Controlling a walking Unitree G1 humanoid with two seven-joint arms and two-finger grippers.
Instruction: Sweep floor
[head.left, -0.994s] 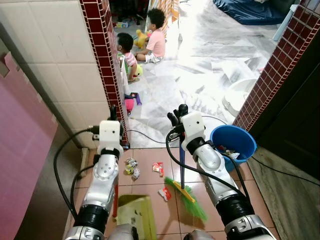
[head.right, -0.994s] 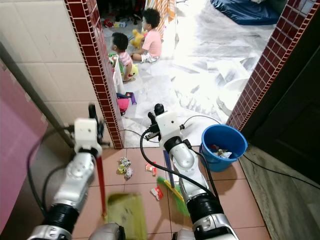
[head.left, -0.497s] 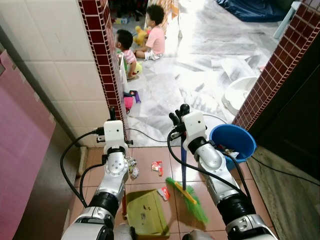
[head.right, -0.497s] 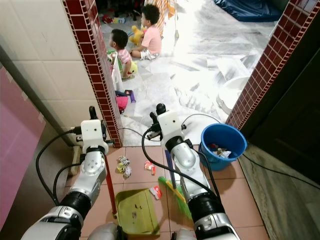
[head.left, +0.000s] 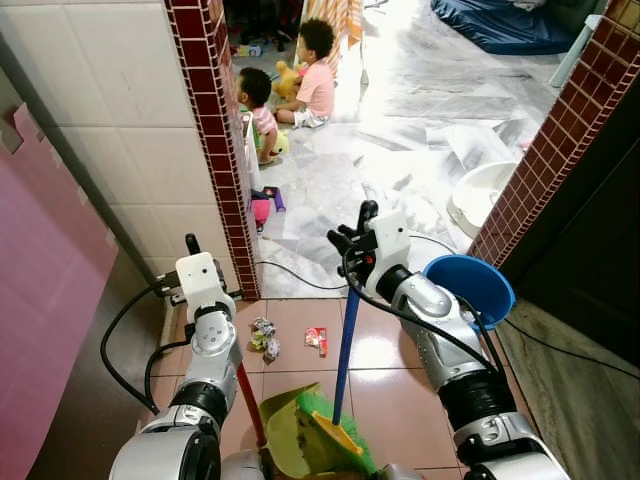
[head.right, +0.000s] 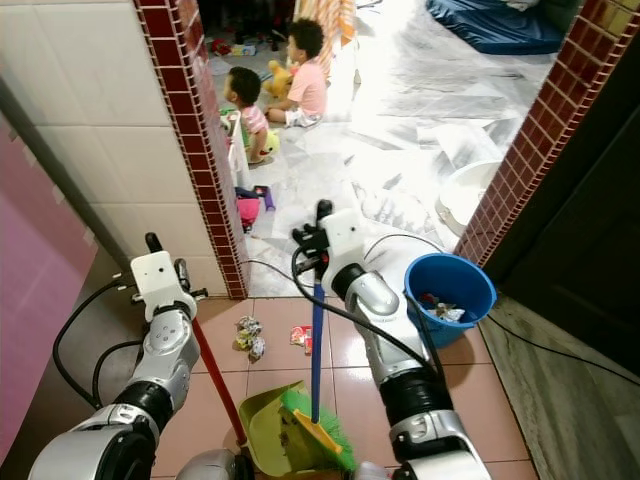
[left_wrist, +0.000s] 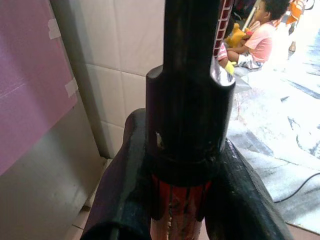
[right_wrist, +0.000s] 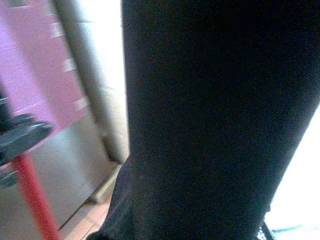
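— Where's the broom (head.left: 343, 340)?
— Upright, its blue handle clamped in the right gripper (head.left: 352, 262), green bristles (head.right: 318, 428) sitting in the dustpan (head.right: 268, 432) well below the fingers.
— And the left gripper (left_wrist: 172, 200)?
— Closed around the dustpan's red handle (head.right: 215, 377).
— Any litter left?
— Wrappers (head.left: 263, 337) on the tiles, between the two handles, near the brick pillar (head.left: 215, 130).

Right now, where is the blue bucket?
The blue bucket stands on the tiled floor to the robot's right, beside the right arm, at the foot of the brick pillar.
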